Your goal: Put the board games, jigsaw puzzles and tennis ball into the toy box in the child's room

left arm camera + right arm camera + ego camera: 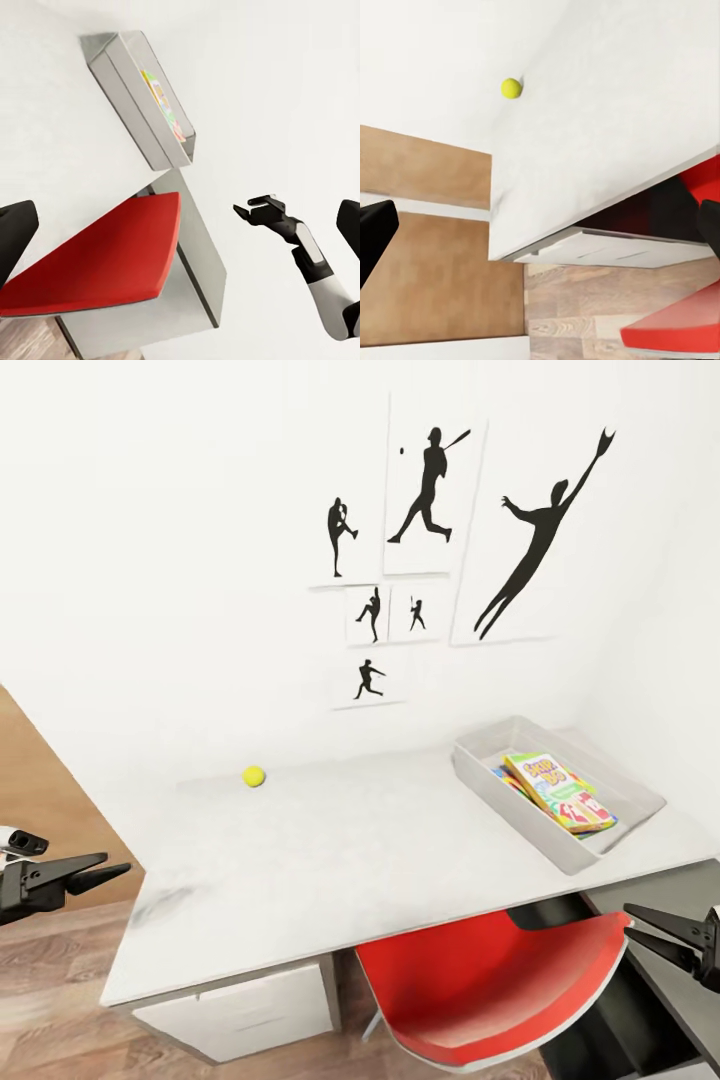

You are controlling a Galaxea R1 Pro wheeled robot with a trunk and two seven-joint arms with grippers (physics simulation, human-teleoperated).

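Note:
A small yellow-green tennis ball (pixel 254 775) (pixel 511 88) rests alone near the back of the white table (pixel 330 860), by the wall. The grey toy box (pixel 478 768) (pixel 127 97) stands at the table's right end. In it the Skip-Bo board game (pixel 560 790) lies on top of other colourful flat edges I cannot identify. The jigsaw puzzles and the bed are out of view. My left gripper (pixel 117 863) hovers open off the table's left front corner, its fingers (pixel 15 240) wide apart. My right gripper (pixel 628 919) (pixel 251 208) hangs open, low at the right front, holding nothing.
A red chair (pixel 480 980) (pixel 105 255) is tucked under the table's front edge between my arms. A white drawer unit (pixel 240 1010) sits under the left part. A lower dark-grey unit (pixel 680 895) joins the right end. Black silhouette pictures (pixel 430 490) hang on the wall.

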